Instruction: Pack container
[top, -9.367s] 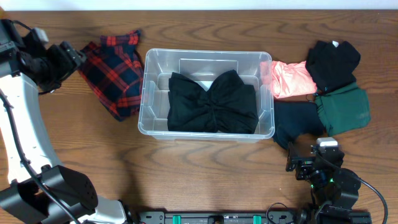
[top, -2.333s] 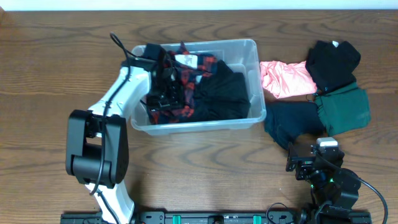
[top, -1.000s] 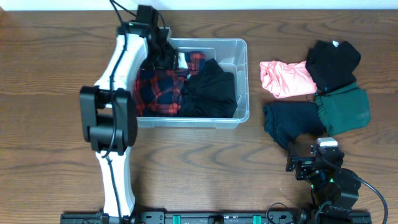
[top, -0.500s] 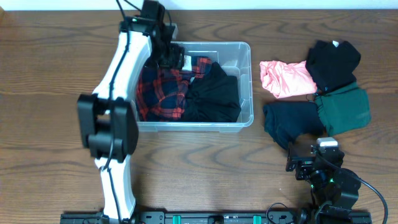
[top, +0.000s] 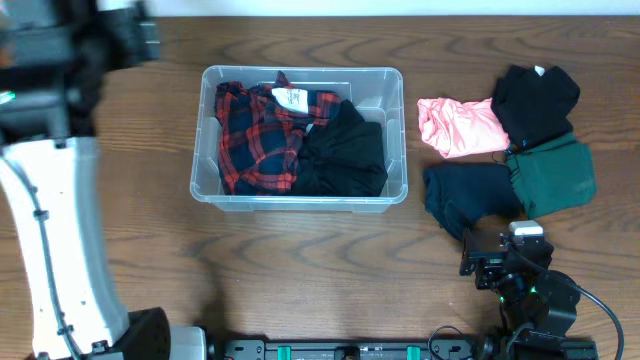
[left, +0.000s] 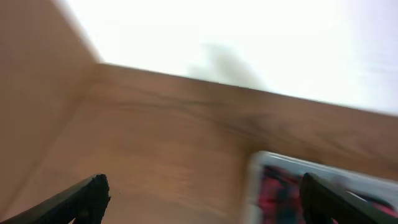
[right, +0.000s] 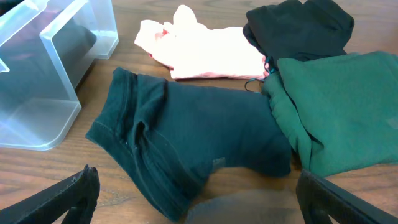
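Container sits centre of the overhead frame on the desk. It holds a plaid shirt and a black top.

Left tool: fingers wide, nothing between them, over bare desk.

Right tool: also spread and empty, low before the navy garment.

Pink piece, black piece and green piece lie unpacked at right.

Risks:
- A pinch on one navy fold lets cloth trail and snag the rim.
- The touching green piece drags along.
- A bump shoves the light container.

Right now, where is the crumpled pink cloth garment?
In the overhead view, the crumpled pink cloth garment lies on the wooden table, between the clear plastic container on its left and the folded black garment on its right.
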